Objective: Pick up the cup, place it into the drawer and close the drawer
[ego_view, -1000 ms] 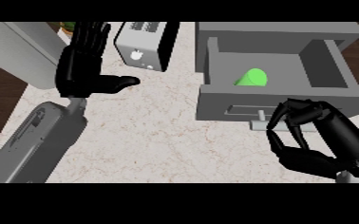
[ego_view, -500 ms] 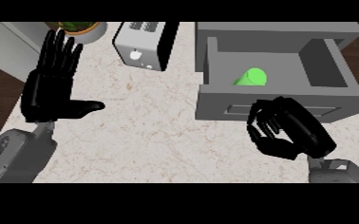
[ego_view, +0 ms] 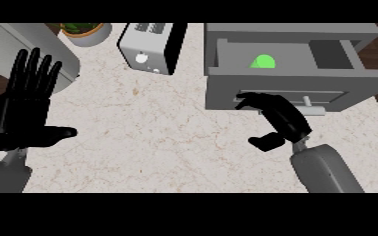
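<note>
A green cup (ego_view: pixel 263 61) lies inside the open grey drawer (ego_view: pixel 221 70) at the upper right. My right hand (ego_view: pixel 279 120) is just in front of the drawer's front panel (ego_view: pixel 280 95), fingers bent and reaching up against it beside the handle (ego_view: pixel 314 109), holding nothing. My left hand (ego_view: pixel 29 105) stays open at the left edge, fingers straight and pointing up, thumb out to the right.
A silver toaster (ego_view: pixel 151 47) stands at the back centre on the speckled counter (ego_view: pixel 148 140). A potted plant (ego_view: pixel 85 31) is at the back left, beside a grey appliance (ego_view: pixel 37 47) at the left edge.
My right hand has moved left and up against the drawer's front panel, and the drawer looks pushed in a little. My left hand has drifted down and left.
</note>
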{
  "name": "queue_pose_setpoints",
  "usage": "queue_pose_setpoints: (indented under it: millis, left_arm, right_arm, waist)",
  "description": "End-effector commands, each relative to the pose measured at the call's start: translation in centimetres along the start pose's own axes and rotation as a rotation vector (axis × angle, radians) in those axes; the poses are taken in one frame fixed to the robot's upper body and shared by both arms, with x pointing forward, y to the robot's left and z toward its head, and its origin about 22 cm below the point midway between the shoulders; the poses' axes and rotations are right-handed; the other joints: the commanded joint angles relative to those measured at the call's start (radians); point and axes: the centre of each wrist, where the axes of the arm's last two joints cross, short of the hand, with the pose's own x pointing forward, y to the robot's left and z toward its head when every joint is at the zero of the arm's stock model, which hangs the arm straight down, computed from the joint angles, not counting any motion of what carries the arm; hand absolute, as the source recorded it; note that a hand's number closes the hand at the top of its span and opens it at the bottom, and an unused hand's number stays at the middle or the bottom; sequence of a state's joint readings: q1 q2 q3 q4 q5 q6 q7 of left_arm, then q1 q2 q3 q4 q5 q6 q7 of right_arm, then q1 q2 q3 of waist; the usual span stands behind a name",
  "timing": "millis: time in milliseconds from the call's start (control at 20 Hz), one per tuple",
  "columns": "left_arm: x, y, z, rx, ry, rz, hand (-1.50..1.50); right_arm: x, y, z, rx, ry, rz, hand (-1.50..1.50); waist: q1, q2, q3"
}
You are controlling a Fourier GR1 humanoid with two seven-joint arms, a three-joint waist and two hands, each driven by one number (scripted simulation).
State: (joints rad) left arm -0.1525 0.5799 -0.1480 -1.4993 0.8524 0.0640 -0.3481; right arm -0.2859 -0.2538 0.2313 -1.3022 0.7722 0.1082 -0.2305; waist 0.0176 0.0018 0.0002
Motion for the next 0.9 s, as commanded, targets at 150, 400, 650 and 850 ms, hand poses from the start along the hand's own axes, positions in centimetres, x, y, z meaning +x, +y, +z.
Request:
queue_pose_setpoints:
  millis: [150, 400, 650, 850]
  left_arm:
    - [0.3, 0.4, 2.4, 0.000, -0.013, 0.010, -1.50]
    - [-1.1, 0.7, 0.7, -0.019, -0.014, 0.013, -1.50]
    - [-1.7, 3.1, 1.0, 0.000, 0.007, 0.036, -1.50]
    - [-0.4, 3.7, 1.0, -0.022, 0.005, 0.038, -1.50]
  right_arm:
    - [-4.2, 1.1, -2.9, 0.044, 0.038, 0.015, -1.50]
    - [-2.7, 0.5, -8.2, 0.059, 0.043, -0.030, -1.50]
    - [-5.5, -1.6, -8.3, 0.060, 0.029, -0.086, -1.50]
    - [-7.7, -4.9, -7.9, 0.087, 0.068, -0.086, -1.50]
  waist:
    - [0.003, 0.001, 0.001]
    - [0.004, 0.005, 0.001]
    - [0.006, 0.008, 0.001]
    - [0.026, 0.015, 0.001]
